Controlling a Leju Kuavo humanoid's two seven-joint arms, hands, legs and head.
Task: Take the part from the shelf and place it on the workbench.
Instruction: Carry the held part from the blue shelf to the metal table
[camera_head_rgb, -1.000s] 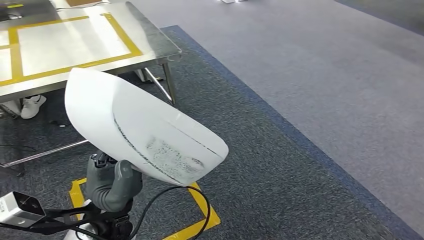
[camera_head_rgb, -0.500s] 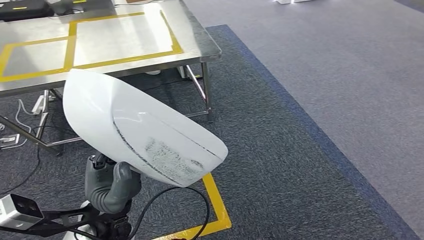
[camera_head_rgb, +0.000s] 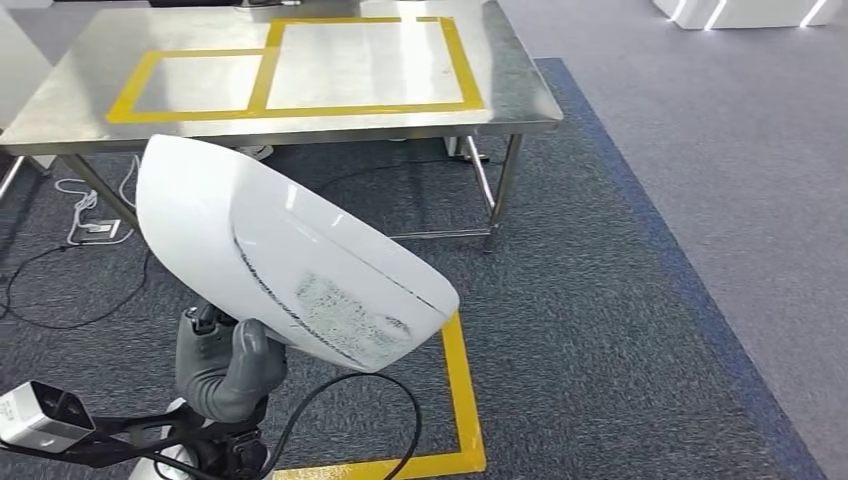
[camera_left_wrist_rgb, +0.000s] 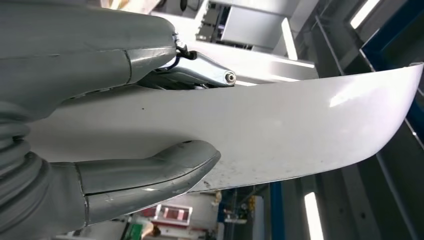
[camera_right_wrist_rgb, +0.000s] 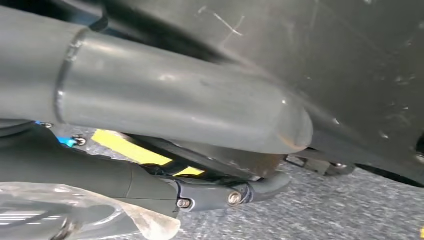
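A large white curved part with a scuffed grey patch fills the lower left of the head view, tilted up. My left hand grips it from below. In the left wrist view the thumb presses one face of the part and the fingers lie on the other. The steel workbench, marked with yellow tape rectangles, stands ahead beyond the part. My right hand hangs low over the carpet, thumb and fingers apart, holding nothing.
A yellow tape outline marks the dark carpet by my feet. Cables lie on the floor under the bench's left side. The bench's legs stand at its right. Lighter grey carpet spreads to the right.
The camera has swung, so the workbench now sits squarely ahead instead of off to the left. The part stays in my left hand at the same tilt.
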